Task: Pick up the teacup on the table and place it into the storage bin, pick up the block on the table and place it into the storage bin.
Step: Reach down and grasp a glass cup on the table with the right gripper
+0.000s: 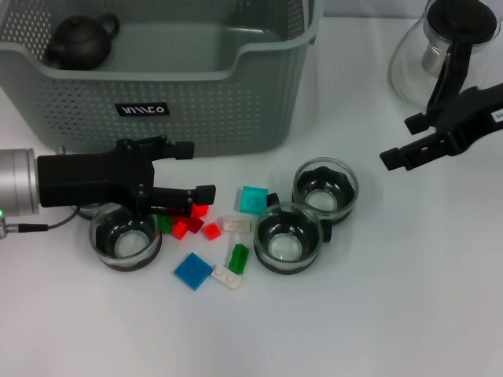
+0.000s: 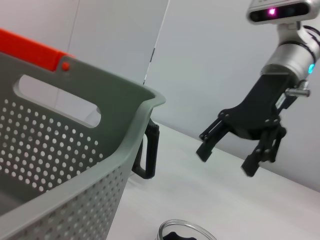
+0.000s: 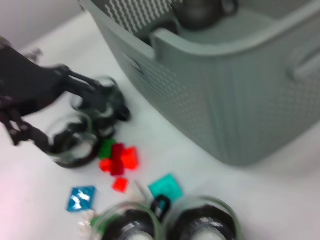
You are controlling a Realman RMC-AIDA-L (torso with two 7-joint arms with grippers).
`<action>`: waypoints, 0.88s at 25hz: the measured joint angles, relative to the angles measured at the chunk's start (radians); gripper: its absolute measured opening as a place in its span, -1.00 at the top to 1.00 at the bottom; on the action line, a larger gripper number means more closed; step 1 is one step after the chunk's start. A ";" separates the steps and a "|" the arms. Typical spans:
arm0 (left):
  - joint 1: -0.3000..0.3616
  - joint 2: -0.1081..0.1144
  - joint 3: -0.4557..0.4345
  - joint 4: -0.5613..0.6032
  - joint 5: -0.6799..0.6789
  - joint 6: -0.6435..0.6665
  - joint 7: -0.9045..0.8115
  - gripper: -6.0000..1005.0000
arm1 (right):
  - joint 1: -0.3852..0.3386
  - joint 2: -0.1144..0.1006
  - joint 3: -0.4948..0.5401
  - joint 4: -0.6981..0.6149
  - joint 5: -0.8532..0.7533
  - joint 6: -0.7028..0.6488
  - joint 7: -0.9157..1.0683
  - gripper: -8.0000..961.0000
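Left gripper (image 1: pixel 189 170): black, two-fingered, jaws spread wide, nothing between them; raised over the white table (image 1: pixel 377 314), just in front of the large grey-green perforated plastic storage bin (image 1: pixel 220 110). Upper finger close to the bin's front wall, below the small black label with white lettering (image 1: pixel 141 109). Lower finger above a cluster of small red plastic blocks (image 1: pixel 192 225); no contact with them.

Clear glass teacup with black base (image 1: pixel 126 237) directly beneath the left gripper's body, rim partly covered by it. No grip on the cup.

Past the left fingertips, on the table: flat teal square block (image 1: pixel 254 199), small translucent white block (image 1: pixel 235 225), small green upright block (image 1: pixel 238 258), flat blue square block (image 1: pixel 193 271), white flat block (image 1: pixel 227 276). Two further clear glass teacups (image 1: pixel 288 237) (image 1: pixel 325 186) beyond those, side by side and touching.

Inside the bin, back-left corner, behind the left gripper: dark brown clay teapot (image 1: pixel 81 39).

Right gripper (image 1: pixel 405 140): black, jaws parted, empty, raised above the table, well apart from cups and blocks. Glass pitcher with black handle (image 1: pixel 440 49) just behind it.
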 joint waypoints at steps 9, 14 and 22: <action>-0.005 0.001 0.000 -0.001 0.000 0.002 0.002 -0.89 | 0.075 0.045 -0.169 0.040 -0.113 0.156 0.083 -0.96; -0.005 0.002 0.000 -0.003 0.000 -0.002 0.003 -0.89 | 0.096 0.049 -0.296 0.090 -0.103 0.264 0.131 -0.96; -0.004 0.003 0.000 -0.003 0.001 -0.006 0.006 -0.89 | 0.114 0.049 -0.382 0.149 -0.080 0.353 0.142 -0.96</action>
